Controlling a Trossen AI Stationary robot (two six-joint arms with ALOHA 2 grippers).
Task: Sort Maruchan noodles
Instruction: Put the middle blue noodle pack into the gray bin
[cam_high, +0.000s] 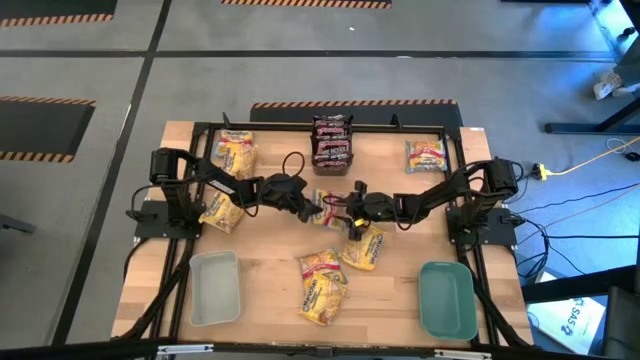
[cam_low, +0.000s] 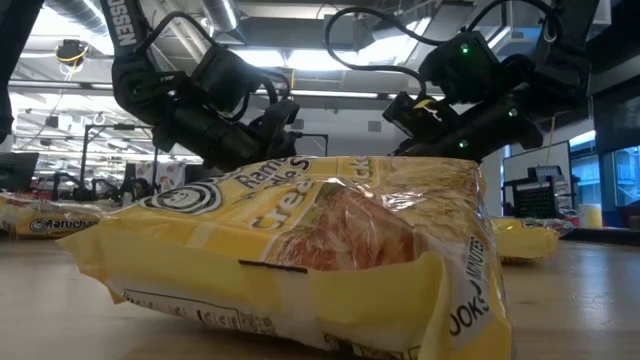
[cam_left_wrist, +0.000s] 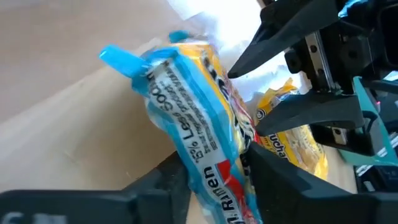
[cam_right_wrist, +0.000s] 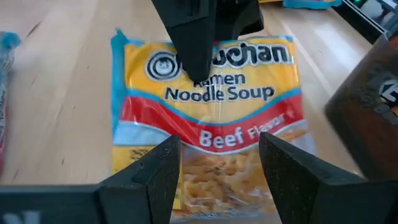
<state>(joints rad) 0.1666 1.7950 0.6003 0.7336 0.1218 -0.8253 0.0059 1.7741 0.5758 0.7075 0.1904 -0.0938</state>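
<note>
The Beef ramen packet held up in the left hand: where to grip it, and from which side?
From the right, at the Beef packet's free edge opposite the left hand's grip, pinching across its short width. It is held up tilted, so its near edge stands free, and the film can bunch. The open right hand hovers there; the left hand holds this same packet.

My right tool hangs over the pale wooden tabletop, its two dark fingers spread apart with nothing between them. Beyond them the other arm holds up a yellow-orange crinkly plastic ramen packet, its face toward my right tool, with a red and blue band and the words "Ramen Noodle Soup" and "Beef Flavor". A dark finger of the other arm reaches down over the packet's far end, covering part of its brand lettering.
</note>
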